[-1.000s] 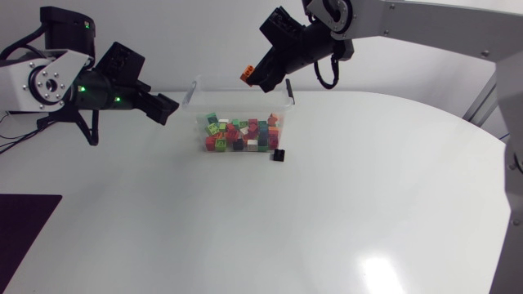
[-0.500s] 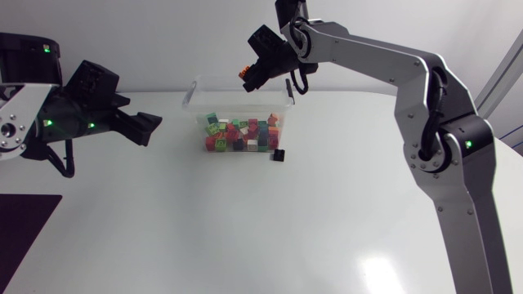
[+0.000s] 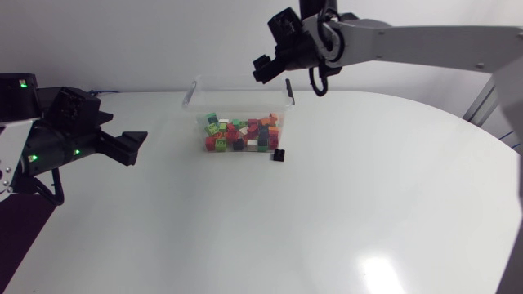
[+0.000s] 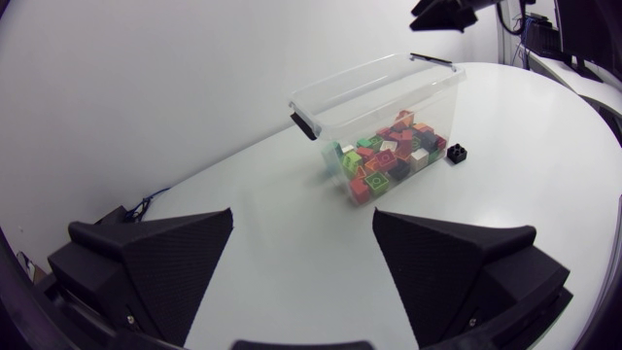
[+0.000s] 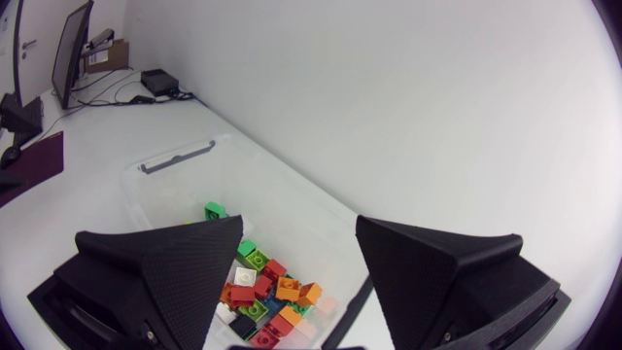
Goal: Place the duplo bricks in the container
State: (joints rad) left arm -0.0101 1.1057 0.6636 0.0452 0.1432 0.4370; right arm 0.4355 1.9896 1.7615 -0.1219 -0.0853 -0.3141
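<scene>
The clear plastic box (image 3: 237, 102) stands open-topped near the far side of the white table (image 3: 327, 212). A heap of coloured bricks (image 3: 240, 135) lies inside it, red, green, orange, yellow and white among them. One black brick (image 3: 279, 154) sits on the table just outside the box, by its near right corner.

The right arm comes in from the right and holds the right gripper (image 3: 260, 69) above the back rim of the box. Its jaws are spread wide with nothing between them. Seen from that wrist, the right gripper (image 5: 298, 224) looks at a slant into the box (image 5: 165, 190). The bricks (image 5: 267, 292) lie well below the gap between the fingers, not touching either one. A green brick (image 5: 215, 210) lies on the box floor apart from the heap, toward the handle end.

The left gripper (image 3: 135, 147) hangs over the table well to the left of the box, pointing toward it. Its jaws are also apart and hold nothing. In the left wrist view, the left gripper (image 4: 303, 219) frames bare table, with the box (image 4: 374, 92) and its bricks (image 4: 389, 156) ahead and well clear of the fingertips. The black brick (image 4: 456, 153) sits beside the box on the side away from this gripper.
</scene>
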